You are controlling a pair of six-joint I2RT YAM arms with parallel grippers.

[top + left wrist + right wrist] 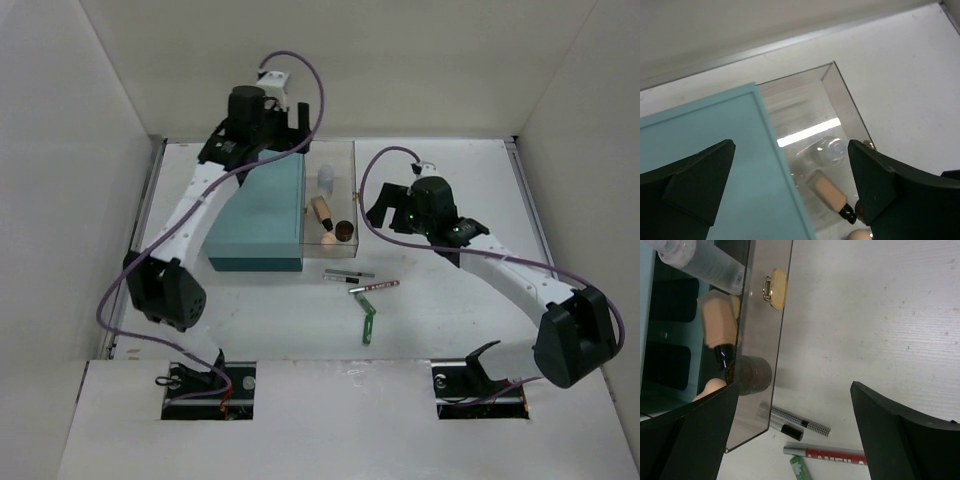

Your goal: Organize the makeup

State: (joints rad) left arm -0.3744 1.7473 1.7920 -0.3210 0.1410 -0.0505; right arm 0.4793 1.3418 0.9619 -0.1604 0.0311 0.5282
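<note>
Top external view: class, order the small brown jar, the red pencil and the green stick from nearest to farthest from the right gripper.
1. small brown jar: in the near right corner of the clear tray, just left of the right gripper.
2. red pencil: outside the tray, closer to the arm bases.
3. green stick: closest of the three to the bases.

We saw a teal box (258, 215) and a white table (450, 310). The tube (717, 325) was tan with a black cap, and the sponge (328, 238) pale beige. The checked pencil (801, 422) bore a fine black-and-white pattern; the red pencil (832, 454) carried white lettering and a silver end. The stick (368, 325) was green.
</note>
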